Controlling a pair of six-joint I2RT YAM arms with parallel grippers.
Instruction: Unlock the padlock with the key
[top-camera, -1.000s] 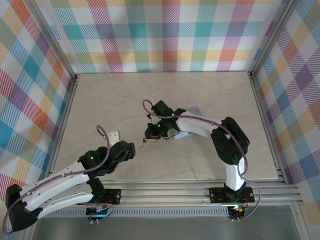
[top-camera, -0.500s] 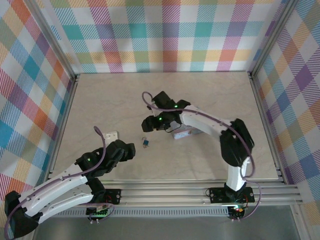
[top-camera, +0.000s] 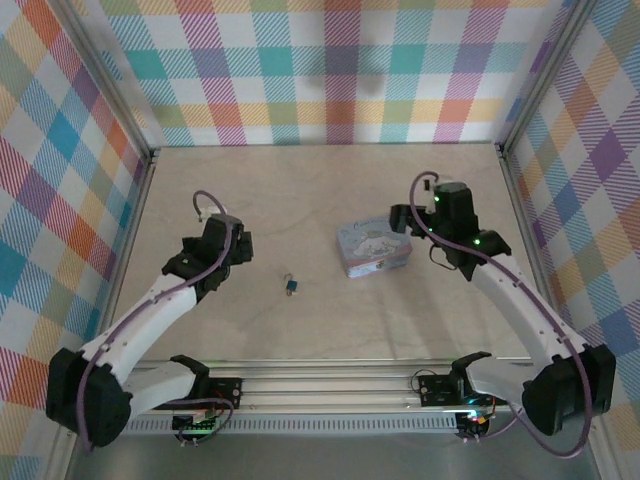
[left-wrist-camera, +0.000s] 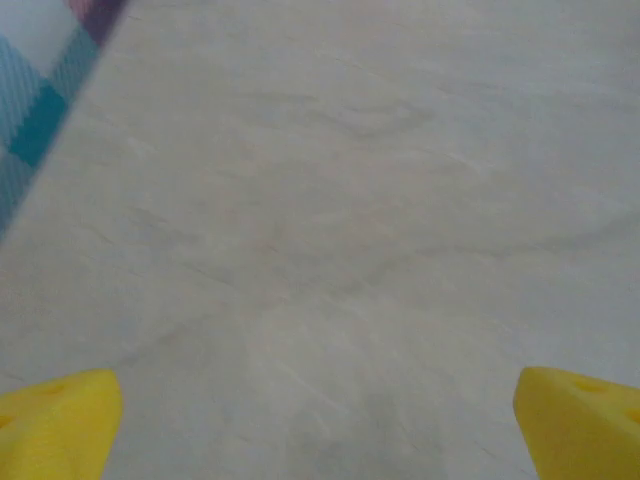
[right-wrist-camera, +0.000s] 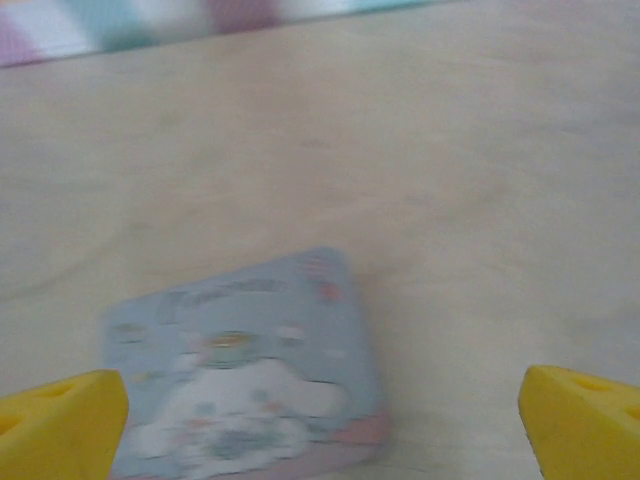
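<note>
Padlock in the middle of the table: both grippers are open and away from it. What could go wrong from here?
The padlock is tiny and lies loose on the table, so a gripper may push it away instead of gripping it. The tin lies roughly between the right gripper and the padlock, so a reach from that side could bump it.
</note>
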